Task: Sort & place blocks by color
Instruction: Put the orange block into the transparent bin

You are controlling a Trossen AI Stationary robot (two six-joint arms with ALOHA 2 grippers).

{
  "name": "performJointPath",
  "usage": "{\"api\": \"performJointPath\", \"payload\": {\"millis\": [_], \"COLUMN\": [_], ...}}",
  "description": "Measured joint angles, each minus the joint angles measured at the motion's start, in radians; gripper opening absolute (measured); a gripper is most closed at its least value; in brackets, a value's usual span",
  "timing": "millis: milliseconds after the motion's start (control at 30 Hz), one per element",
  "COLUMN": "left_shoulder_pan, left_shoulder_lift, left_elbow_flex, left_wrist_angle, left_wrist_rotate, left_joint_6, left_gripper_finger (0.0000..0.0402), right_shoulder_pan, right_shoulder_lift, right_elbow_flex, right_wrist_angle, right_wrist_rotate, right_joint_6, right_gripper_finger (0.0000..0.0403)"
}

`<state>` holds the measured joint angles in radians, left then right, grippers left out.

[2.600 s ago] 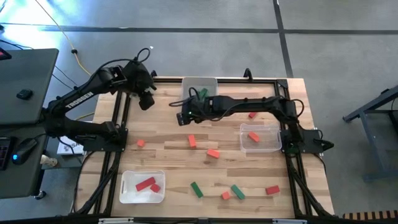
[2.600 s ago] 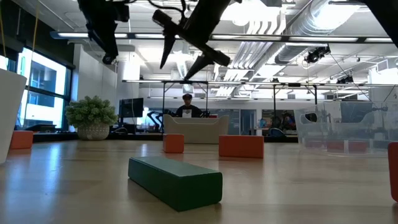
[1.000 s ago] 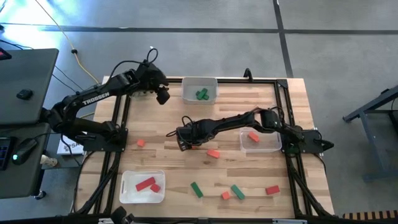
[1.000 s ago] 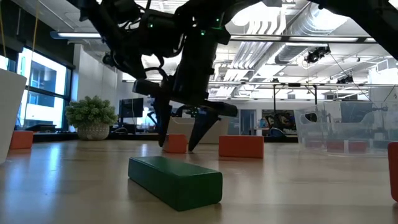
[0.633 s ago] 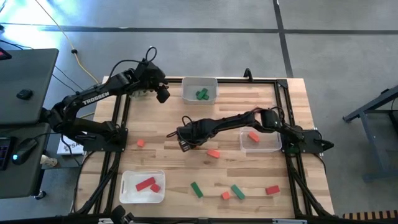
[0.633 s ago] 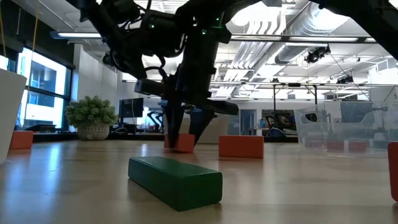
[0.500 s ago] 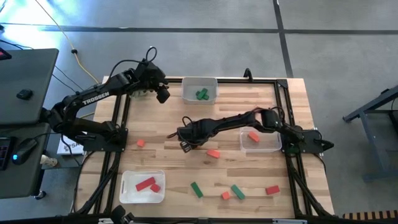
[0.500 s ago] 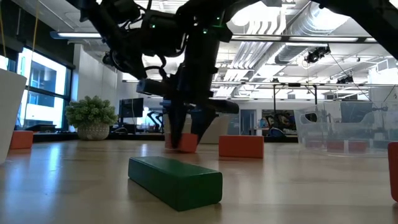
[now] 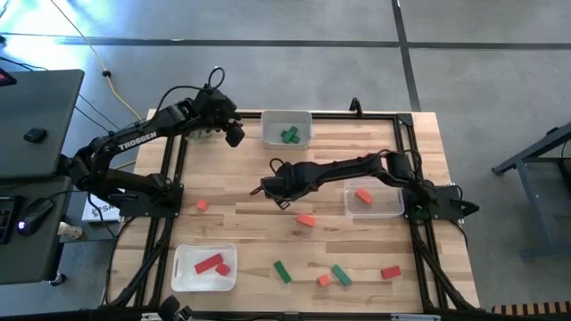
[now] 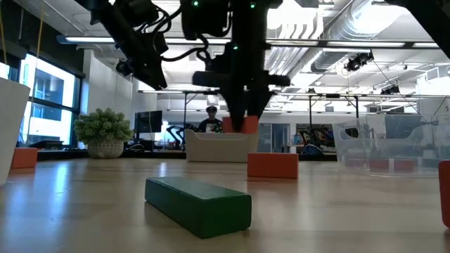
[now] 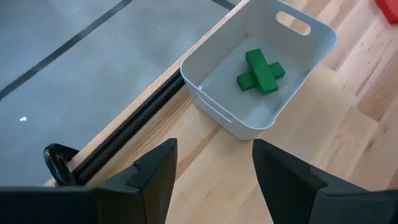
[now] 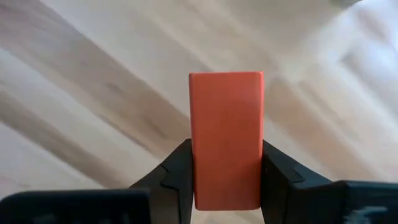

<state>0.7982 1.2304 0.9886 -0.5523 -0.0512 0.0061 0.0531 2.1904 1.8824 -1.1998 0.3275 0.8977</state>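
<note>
1. I see the orange block (image 12: 226, 138) clamped between the right gripper (image 9: 279, 198) fingers, lifted above the middle of the desk (image 9: 241, 218).
2. The left gripper (image 9: 234, 135) hangs half open near the far edge, beside the white bin (image 11: 261, 53) with green blocks (image 11: 261, 71).

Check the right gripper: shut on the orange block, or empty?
Shut on it. In the right wrist view both fingers press the sides of the orange rectangular block; the low view shows the block hanging above the wooden table.

orange block (image 12: 226, 138), green blocks (image 11: 260, 71), white tray (image 11: 211, 104)
</note>
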Motion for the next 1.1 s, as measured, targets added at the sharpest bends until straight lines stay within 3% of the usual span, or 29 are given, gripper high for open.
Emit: {"api": "performJointPath", "payload": {"millis": [500, 667, 833, 1100], "left_shoulder_pan": [-0.08, -0.121, -0.163, -0.235], "left_shoulder_lift": [0.0, 0.0, 0.0, 0.0], "left_elbow_flex": [0.0, 0.0, 0.0, 0.0], "left_wrist_angle": [0.029, 0.052, 0.054, 0.067], "left_wrist_rotate": [0.041, 0.04, 0.04, 0.041], "left_joint_6": [-0.108, -0.109, -0.109, -0.131], "left_gripper_finger": [0.02, 0.02, 0.02, 0.02], "right_shoulder_pan": [0.002, 0.003, 0.003, 0.009], "right_shoulder_lift": [-0.092, -0.119, -0.207, -0.457], "right_elbow_flex": [0.0, -0.041, -0.201, -0.51], "right_wrist_angle": [-0.366, -0.373, -0.37, -0.276], "right_wrist_rotate": [0.279, 0.329, 0.318, 0.218], "right_joint_6": [-0.021, -0.029, 0.019, 0.162], "right_gripper_finger": [0.0105, 0.0105, 0.0105, 0.0105]}}
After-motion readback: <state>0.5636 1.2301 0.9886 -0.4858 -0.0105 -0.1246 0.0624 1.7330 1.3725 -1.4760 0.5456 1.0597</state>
